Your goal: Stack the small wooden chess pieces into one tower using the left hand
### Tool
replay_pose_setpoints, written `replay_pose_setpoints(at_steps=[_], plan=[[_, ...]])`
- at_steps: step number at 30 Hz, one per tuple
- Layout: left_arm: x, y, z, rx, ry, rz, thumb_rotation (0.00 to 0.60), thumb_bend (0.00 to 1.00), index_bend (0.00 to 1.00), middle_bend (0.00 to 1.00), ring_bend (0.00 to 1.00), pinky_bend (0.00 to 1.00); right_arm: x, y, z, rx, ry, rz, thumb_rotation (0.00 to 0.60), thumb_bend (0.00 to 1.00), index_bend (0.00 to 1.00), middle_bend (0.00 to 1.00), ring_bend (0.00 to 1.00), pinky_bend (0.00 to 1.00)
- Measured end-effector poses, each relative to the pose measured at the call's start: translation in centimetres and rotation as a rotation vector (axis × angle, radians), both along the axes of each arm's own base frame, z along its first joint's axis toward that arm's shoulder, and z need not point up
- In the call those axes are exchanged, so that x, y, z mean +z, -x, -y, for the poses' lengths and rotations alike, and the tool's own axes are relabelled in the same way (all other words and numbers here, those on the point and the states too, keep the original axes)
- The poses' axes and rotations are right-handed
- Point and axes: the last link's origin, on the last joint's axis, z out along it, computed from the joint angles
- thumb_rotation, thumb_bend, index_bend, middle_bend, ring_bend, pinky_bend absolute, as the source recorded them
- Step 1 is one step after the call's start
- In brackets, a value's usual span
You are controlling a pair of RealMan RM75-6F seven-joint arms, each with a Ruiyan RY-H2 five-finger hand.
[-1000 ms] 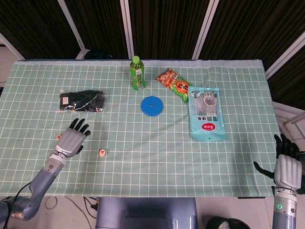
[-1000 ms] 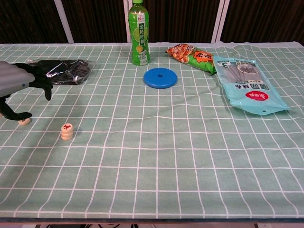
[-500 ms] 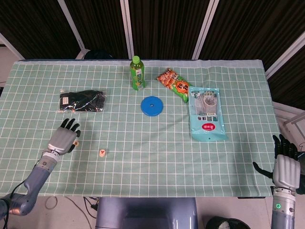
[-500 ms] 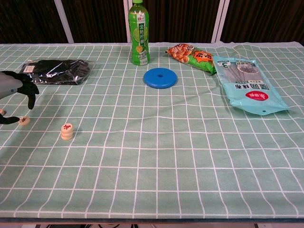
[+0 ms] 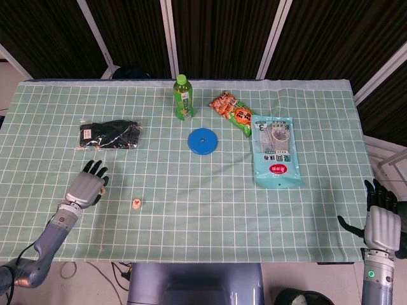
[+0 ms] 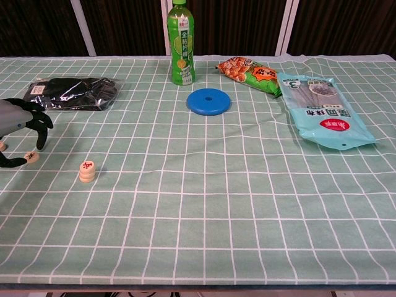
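Bright, even overhead light; sharp frames, faint shadows.

The left hand [image 5: 87,186] has a silver-grey back and black fingers on a blue-grey forearm. The right hand [image 5: 382,223] looks alike, its wrist showing a small green light.

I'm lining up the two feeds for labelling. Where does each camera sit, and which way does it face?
Head view: high above the near table edge, looking steeply down on the whole table; shows both forearms, the left robot hand and right robot hand.
Chest view: low at the near edge, looking forward across the cloth; only the left robot hand shows.
Shared: the chess stack, green bottle and blue disc.
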Motion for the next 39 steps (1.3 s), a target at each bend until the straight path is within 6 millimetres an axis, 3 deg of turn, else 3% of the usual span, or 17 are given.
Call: replay_pose_setpoints(at_steps=[31,39], plan=[[-1.0,0.1,0.0,-0.006,0.01,-0.032,0.6,0.31,0.47,0.17,0.0,0.09,0.1,0.0,0.0,-0.009,0.006,0.01,0.6,0.25,0.06,0.0,0.02,0.0],[-1.1,0.0,0.0,-0.007,0.01,-0.029,0.6,0.31,0.51,0.17,0.0,0.09,0.1,0.0,0.0,-0.013,0.007,0.017,0.6,0.25,0.06,0.0,0.02,0.0]])
